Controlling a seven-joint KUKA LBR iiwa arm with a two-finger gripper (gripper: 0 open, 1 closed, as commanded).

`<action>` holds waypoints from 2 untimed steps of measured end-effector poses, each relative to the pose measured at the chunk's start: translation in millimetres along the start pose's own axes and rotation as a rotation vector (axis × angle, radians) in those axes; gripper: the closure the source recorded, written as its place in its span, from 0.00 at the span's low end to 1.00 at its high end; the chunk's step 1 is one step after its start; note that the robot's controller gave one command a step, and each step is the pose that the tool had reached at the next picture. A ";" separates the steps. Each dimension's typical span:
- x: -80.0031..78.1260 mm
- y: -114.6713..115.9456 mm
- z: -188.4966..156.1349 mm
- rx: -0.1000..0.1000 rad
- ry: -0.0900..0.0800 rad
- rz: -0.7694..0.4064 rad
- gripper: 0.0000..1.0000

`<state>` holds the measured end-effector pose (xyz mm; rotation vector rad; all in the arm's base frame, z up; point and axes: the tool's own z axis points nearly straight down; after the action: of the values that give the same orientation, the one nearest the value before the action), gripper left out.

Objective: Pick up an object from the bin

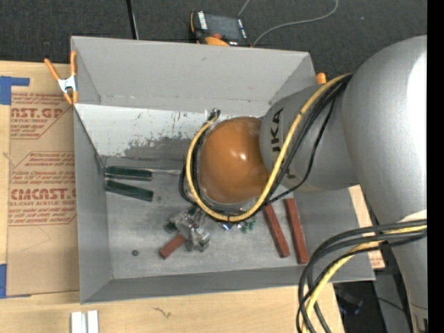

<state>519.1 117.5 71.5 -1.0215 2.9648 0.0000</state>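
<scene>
My gripper [191,229] is low over the bin floor near the front middle, just under the orange dome on the wrist. A short red-brown block [171,247] lies at an angle on the floor, and its right end reaches up to the gripper's tip. Whether the block is gripped is not visible. A tiny dark speck [135,253] lies to the left of the block.
Two dark green sticks [129,174] [130,192] lie side by side near the left wall. Two long red-brown sticks [275,231] [297,232] lie by the right wall, partly under the arm. The arm and its cables cover the bin's right half.
</scene>
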 end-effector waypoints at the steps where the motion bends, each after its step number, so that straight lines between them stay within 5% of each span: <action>1: -69.0 21.3 0.7 -0.003 0.000 -0.423 1.00; 2: -122.3 44.6 1.2 -0.005 0.002 -0.666 1.00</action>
<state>587.9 228.0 70.8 -1.9370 2.4709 0.0028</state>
